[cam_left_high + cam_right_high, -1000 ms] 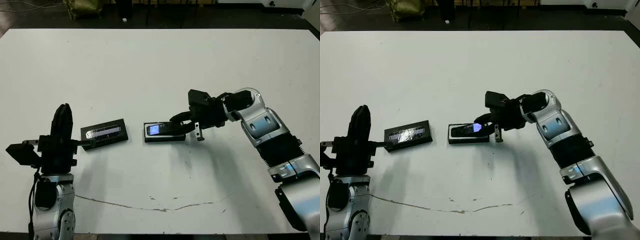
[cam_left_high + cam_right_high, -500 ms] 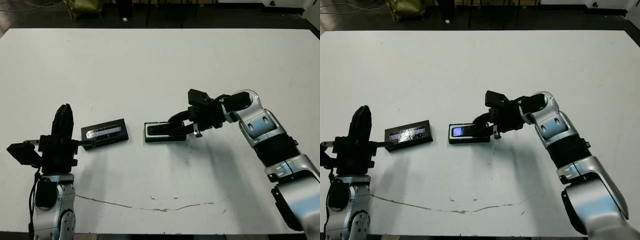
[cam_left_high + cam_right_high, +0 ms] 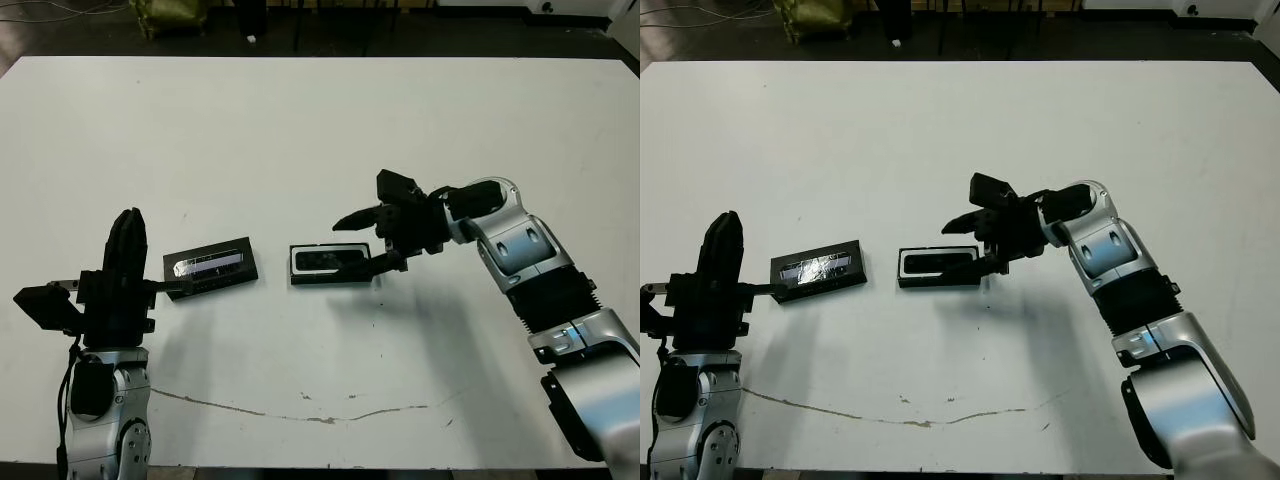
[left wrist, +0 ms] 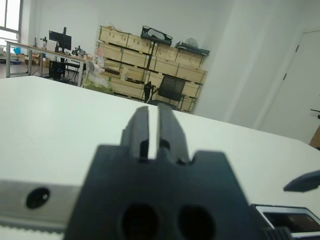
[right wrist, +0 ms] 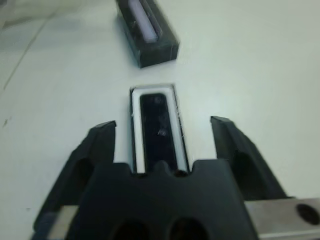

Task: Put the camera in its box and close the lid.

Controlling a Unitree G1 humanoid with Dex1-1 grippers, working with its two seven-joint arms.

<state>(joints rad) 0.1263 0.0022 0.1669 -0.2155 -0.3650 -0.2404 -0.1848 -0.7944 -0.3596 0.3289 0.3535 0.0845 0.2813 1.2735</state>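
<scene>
1. Two black fingers of the right gripper stand spread wide and empty, one raised above the box, the other low at the box's right end.
2. Inside that box, the camera lies flat in the white lining, white showing along both its long sides in the right wrist view.
3. Just left of the box on the white table sits the lid, its glossy strip facing up, apart from the box and angled slightly to it.
4. At the near left edge, the left gripper is held nearly level with its fingers pressed nearly together, only a thin slit between them, gripping nothing.
5. Beyond the table's far side, the left wrist view shows stacked wooden crates against a pale wall and an office chair.
</scene>
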